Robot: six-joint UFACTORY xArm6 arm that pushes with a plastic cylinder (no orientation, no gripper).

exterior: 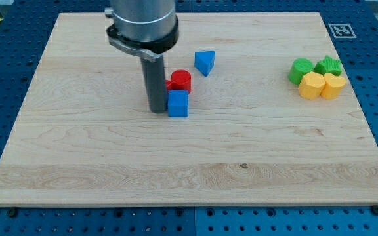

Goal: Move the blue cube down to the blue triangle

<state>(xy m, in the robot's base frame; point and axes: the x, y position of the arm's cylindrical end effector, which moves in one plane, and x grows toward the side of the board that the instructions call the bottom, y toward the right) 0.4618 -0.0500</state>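
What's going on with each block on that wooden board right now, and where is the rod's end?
My tip: on the board, against the blue cube's left side.
Blue cube: upright, just below the red cylinder.
Red cylinder: standing, beside the rod.
Blue triangle: alone, up and right of the cube.
Green blocks and yellow blocks: clustered at the view's right.

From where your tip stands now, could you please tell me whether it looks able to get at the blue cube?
Probably yes. My tip sits right at the blue cube's left side in the view, seemingly touching, with nothing between them. The red cylinder lies just above the cube, not in the way.
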